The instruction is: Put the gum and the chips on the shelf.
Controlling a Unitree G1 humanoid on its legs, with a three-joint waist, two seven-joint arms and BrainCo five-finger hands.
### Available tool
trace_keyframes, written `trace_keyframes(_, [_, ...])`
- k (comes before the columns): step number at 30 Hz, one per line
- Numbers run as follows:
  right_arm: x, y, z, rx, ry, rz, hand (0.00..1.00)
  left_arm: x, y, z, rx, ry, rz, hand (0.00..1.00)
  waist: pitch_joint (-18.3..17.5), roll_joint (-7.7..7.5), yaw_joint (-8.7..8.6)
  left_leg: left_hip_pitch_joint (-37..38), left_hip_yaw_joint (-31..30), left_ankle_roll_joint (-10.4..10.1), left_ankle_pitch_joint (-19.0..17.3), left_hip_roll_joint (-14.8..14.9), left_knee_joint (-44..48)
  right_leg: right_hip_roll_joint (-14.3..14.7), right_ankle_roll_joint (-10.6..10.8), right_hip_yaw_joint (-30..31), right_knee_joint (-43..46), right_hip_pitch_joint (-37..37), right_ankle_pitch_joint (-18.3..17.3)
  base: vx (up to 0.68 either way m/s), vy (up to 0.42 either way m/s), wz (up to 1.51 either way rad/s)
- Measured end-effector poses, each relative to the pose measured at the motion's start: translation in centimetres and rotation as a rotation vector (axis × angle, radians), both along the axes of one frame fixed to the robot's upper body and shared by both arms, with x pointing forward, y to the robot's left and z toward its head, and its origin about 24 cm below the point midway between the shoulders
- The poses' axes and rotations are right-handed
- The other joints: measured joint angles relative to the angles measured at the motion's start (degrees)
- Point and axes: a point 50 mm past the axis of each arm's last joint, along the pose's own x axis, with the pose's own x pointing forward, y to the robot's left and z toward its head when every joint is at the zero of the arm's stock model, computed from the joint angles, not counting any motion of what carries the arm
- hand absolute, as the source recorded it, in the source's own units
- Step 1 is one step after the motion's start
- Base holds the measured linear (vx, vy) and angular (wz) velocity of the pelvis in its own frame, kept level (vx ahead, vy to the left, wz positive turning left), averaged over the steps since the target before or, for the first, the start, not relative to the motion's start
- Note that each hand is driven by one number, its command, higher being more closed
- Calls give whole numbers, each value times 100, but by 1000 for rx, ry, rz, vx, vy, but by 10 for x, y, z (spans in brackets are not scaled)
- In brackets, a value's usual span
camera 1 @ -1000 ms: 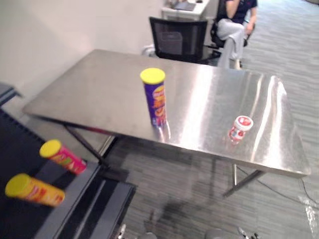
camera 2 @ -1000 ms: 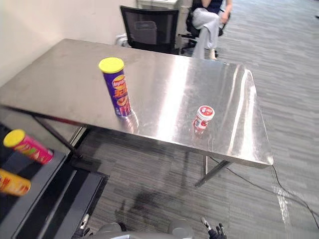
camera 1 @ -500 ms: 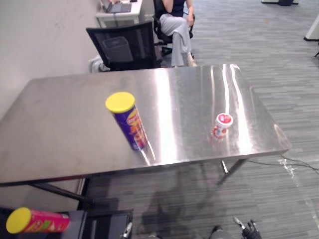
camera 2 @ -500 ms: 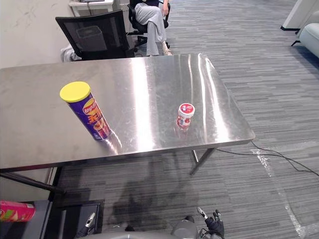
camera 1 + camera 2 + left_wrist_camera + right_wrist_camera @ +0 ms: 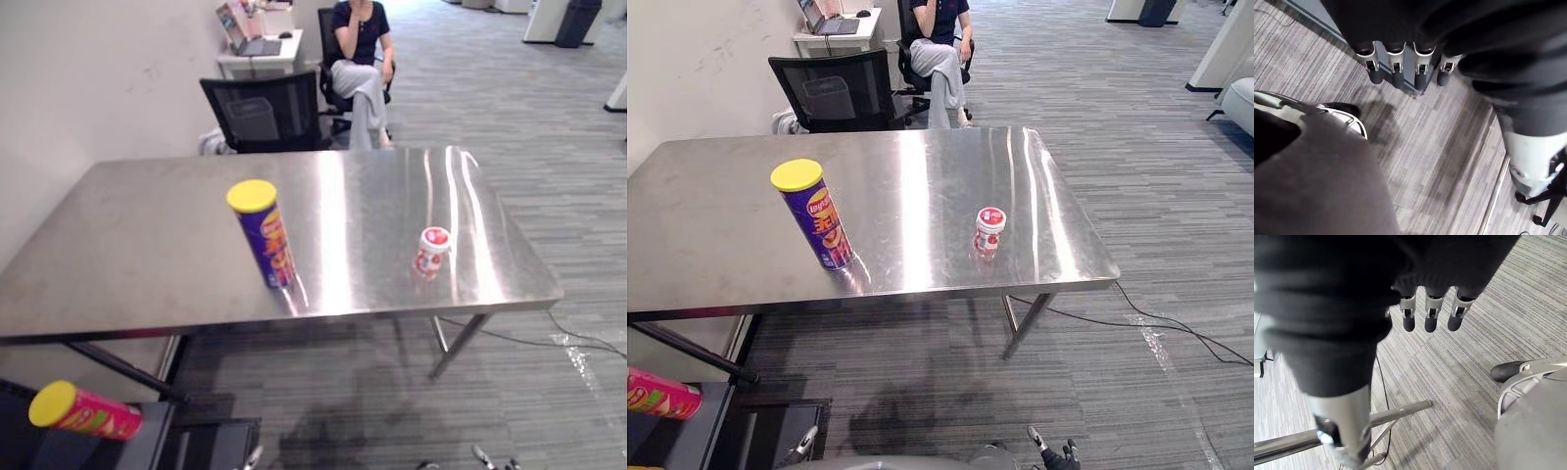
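Spanning the middle of the head view is the steel table (image 5: 921, 166), and both task items are sitting on it. Down at the lower left is the dark shelf (image 5: 715, 431), with a pink can (image 5: 83, 412) standing upright there. Behind the table stands a black chair (image 5: 833, 93), and past it a person (image 5: 942, 49) sits by a small desk (image 5: 257, 57).

Now the chips (image 5: 818, 220): a purple can with a yellow lid, upright on the left half of the table, near the front edge. The gum (image 5: 988, 231), a little red and white tub, stands upright to the right of it, well apart from the can.

And the hands? Both are low, below the table's front edge and well away from chips and gum. The left hand (image 5: 1398, 73) hangs over the carpet with its fingers straight and slack, gripping nothing. The right hand (image 5: 1431, 316) is the same, fingers loose and pointing down at the floor, nothing in it.
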Motion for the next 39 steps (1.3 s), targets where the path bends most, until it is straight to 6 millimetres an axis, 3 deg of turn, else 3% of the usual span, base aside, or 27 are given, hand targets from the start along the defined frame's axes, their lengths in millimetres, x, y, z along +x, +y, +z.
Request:
trace_keyframes(6, [-3, -8, 1, -41, 24, -99, 0, -3, 6, 0, 17, 20, -8, 0, -136, -20, 1, -27, 22, 15, 0, -61, 2, 50, -32, 29, -240, 84, 248, 79, 16, -2])
trace_keyframes(8, [0, -23, 8, -88, -9, -211, 0, -2, 8, 1, 23, 26, -15, 0, -146, -11, 0, -7, 28, 12, -2, -58, 4, 63, -33, 31, -258, 107, 248, 53, -8, -3])
trace_keyframes(11, [6, -63, 26, -216, -73, -384, 0, -2, 12, 1, 33, 35, -13, 0, -152, -77, -1, 84, 87, -12, -28, -42, 3, 99, -40, 77, -290, 178, 245, 21, -14, -10])
trace_keyframes(13, [14, -101, 51, -339, -162, -510, 0, -4, 14, 2, 38, 37, -2, 0, -155, -91, -3, 114, 164, -11, -64, -37, 1, 112, -83, 160, -286, 150, 219, -22, -1, -17])
trace_keyframes(16, [23, -138, 89, -499, -306, -623, 0, -6, 15, 2, 45, 39, -8, 0, -168, -61, -19, 155, 215, -17, -104, -42, 1, 110, -113, 233, -266, 135, 196, -24, 7, -12])
trace_keyframes(19, [43, -155, 130, -645, -450, -647, 0, -11, 15, 2, 47, 48, -12, 0, -180, -44, -46, 127, 331, -18, -114, -45, 1, 110, -122, 352, -198, -26, 188, -21, 8, -22])
trace_keyframes(22, [60, -156, 166, -780, -566, -604, 0, -13, 15, 2, 48, 52, -11, 0, -208, -36, -97, 67, 331, -18, -114, -46, 2, 109, -123, 360, -195, -68, 189, 0, -2, -2])
trace_keyframes(24, [80, -148, 210, -904, -730, -488, 0, -15, 13, 3, 48, 48, -11, 0, -251, 16, -157, 48, 349, -17, -122, -42, 5, 113, -120, 393, -191, -125, 191, 4, -6, -3])
trace_keyframes(25, [86, -144, 221, -923, -772, -445, 0, -15, 13, 3, 50, 46, -15, 0, -255, 24, -159, 49, 367, -19, -124, -41, 6, 118, -119, 412, -192, -141, 192, 23, -15, -11])
trace_keyframes(28, [117, -113, 253, -893, -973, -138, 0, -17, 10, 3, 54, 52, -6, 0, -273, 0, -179, 44, 484, -47, -143, 9, 10, 174, -73, 526, -193, -199, 224, 23, -29, -17])
trace_keyframes(31, [137, -81, 260, -794, -1057, 205, 0, -14, 8, 4, 66, 45, -27, 0, -306, -1, -178, 56, 498, -59, -155, 20, 38, 202, -73, 547, -193, -224, 225, 37, -23, -8])
trace_keyframes(39, [160, -41, 248, -560, -1117, 596, 0, -13, 10, 4, 82, 45, -35, 0, -320, -37, -144, 56, 387, -52, -159, 12, 42, 184, -73, 453, -207, -166, 224, 10, -15, 5])
